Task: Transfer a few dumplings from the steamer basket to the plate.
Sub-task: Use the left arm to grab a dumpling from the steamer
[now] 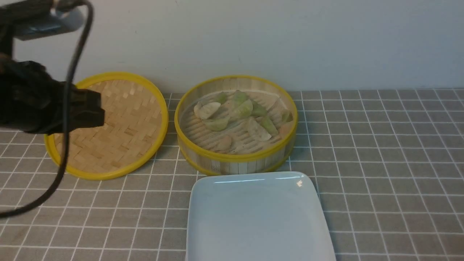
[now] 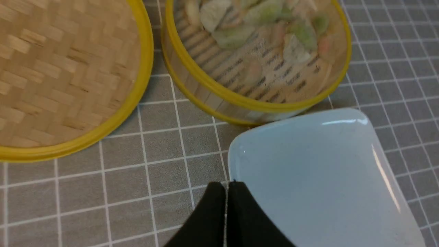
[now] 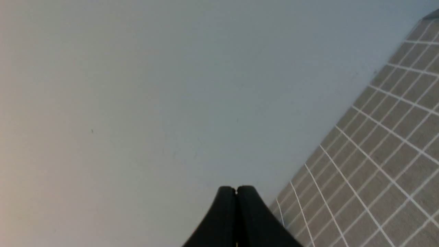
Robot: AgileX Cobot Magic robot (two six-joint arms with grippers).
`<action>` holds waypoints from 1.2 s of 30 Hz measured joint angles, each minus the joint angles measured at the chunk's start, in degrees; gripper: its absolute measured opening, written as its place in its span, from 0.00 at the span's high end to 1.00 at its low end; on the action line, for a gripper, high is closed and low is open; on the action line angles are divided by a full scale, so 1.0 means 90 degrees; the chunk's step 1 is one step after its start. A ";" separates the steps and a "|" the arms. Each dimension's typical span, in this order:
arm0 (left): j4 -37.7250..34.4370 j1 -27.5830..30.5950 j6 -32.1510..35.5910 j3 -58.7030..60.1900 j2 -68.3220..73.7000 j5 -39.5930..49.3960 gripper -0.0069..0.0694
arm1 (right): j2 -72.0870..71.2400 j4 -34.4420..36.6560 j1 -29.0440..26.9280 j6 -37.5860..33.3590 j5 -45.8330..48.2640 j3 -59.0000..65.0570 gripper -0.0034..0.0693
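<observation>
The steamer basket [image 1: 237, 159] stands at the back middle of the table and holds several pale green, whitish and pinkish dumplings [image 1: 250, 108]. The white plate [image 1: 259, 221] lies just in front of it with nothing on it. My left gripper [image 1: 95, 111] is shut and empty, held above the woven lid to the left of the basket. In the left wrist view its shut tips [image 2: 226, 187] point toward the plate's [image 2: 325, 178] left edge, with the basket [image 2: 247, 103] and dumplings [image 2: 233, 36] beyond. My right gripper [image 3: 236, 190] is shut and empty, facing the wall; it is out of the front view.
The flat woven lid [image 1: 112, 127] with a yellow rim lies left of the basket, also in the left wrist view [image 2: 61, 75]. A black cable [image 1: 69, 108] hangs from my left arm. A grey checked cloth [image 1: 391, 163] covers the table. The pale wall [image 1: 290, 40] stands right behind the basket.
</observation>
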 joint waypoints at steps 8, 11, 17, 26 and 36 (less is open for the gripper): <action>0.0635 -0.1176 0.0150 -0.1847 0.2468 0.0475 0.92 | 0.1316 -0.1214 0.0119 -0.1252 0.3329 -0.2663 0.97; 0.0955 -0.1597 0.0073 -0.2821 0.3320 0.0798 0.92 | 0.2432 -0.1882 0.0119 -0.1563 0.4821 -0.3877 0.97; 0.1774 -0.2184 0.0029 -0.4640 0.4998 0.1500 0.91 | 0.3930 -0.2330 0.0119 -0.1985 0.6933 -0.5152 0.97; 0.2543 -0.2497 -0.0581 -0.5879 0.6510 0.1507 0.61 | 0.4015 -0.2258 0.0119 -0.2030 0.7083 -0.5213 0.97; 0.2709 -0.2497 -0.1042 -0.5911 0.7089 0.0685 0.30 | 0.4015 -0.2252 0.0119 -0.2036 0.7161 -0.5213 0.97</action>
